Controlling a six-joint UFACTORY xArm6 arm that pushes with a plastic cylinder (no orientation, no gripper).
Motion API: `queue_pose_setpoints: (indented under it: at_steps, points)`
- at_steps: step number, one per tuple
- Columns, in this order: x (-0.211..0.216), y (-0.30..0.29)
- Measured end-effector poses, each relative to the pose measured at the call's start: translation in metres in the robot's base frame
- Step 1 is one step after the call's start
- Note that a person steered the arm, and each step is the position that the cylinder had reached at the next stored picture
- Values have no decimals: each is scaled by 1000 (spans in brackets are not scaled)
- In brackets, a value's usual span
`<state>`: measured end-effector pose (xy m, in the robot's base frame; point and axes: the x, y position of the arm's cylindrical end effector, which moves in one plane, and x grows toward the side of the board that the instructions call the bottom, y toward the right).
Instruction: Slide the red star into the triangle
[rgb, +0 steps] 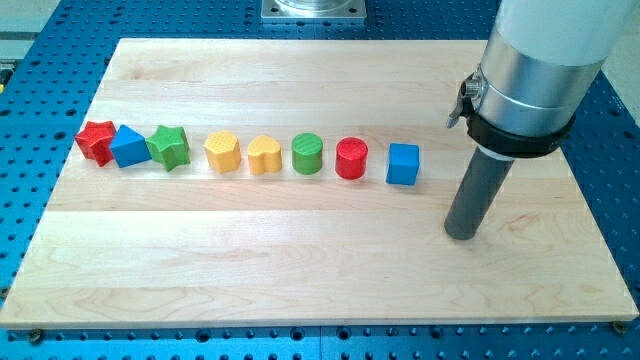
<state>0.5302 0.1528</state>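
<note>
Right now my tip (461, 233) sits on the wooden board (320, 290) at the view's right, below and right of the blue cube (403, 164) and well apart from the target. There is no hand on this rig to open or close, only the bare rod, and it touches no block.

The red star (96, 141) is the leftmost of 8 blocks in the row, and it looks to be touching the blue triangle (130, 146) just to its right, or very nearly; I cannot tell for sure. So the job seems close to done, and at most a short nudge is needed.

To do it well I would swing wide below the row, clear of the green star (169, 147), yellow hexagon (222, 152), yellow heart (264, 155), green cylinder (308, 154) and red cylinder (352, 158), come up on the star's left and press gently rightward.

The star has no real long axis; 1 point appears to face the view's left.
</note>
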Motion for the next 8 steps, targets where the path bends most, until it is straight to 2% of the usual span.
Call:
queue_pose_setpoints:
  at_steps: [1, 2, 3, 5, 6, 7, 8]
  points:
    - [9, 0]
    - [58, -39]
    - [77, -114]
    - [70, -344]
    - [36, -435]
    - [-13, -456]
    - [-82, -456]
